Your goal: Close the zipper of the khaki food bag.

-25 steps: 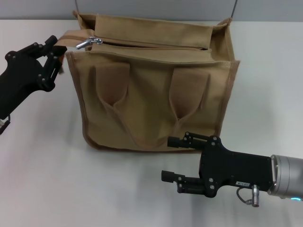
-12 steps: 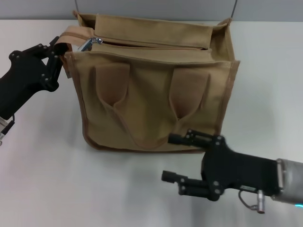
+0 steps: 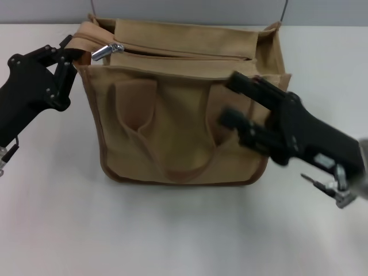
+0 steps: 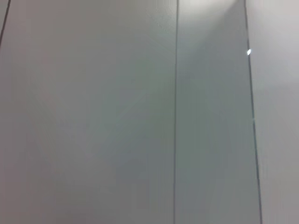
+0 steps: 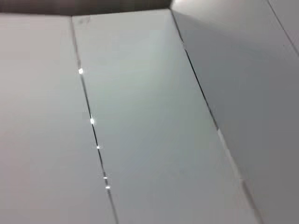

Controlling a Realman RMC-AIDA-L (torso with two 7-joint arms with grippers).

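Head view is showing the khaki food bag point(image 3: 184, 109) standing upright on the white bench point(image 3: 172, 230), its top panel facing up and its one looped handle hanging down the near face. The zipper point(image 3: 178, 53) is running along that top panel, and its silver pull tab point(image 3: 107, 51) is sitting at the bag's left end, so the line is looking open along nearly all its length.

The big change is on the right. A second ago the right tool point(image 3: 233, 100) was hovering low over the bench in front of the bag's lower right corner; now it is swinging up and across the bag's near face, in front of the handle's right strap, with its jaws spread wide and nothing between them. It is blurring as it goes, so whether it is touching the canvas I cannot tell.

The left tool point(image 3: 68, 53) is creeping upward along the bag's left top corner, pinching the end flap there; its fingers are looking narrowed around the fabric, just beside the pull tab.

That is reading as a bracing-and-pulling setup: the left tool anchoring the bag's end while the right one is rising toward the bag's top edge on the right. The zipper itself is not moving yet. Both wrist views are showing only pale panelled surfaces.
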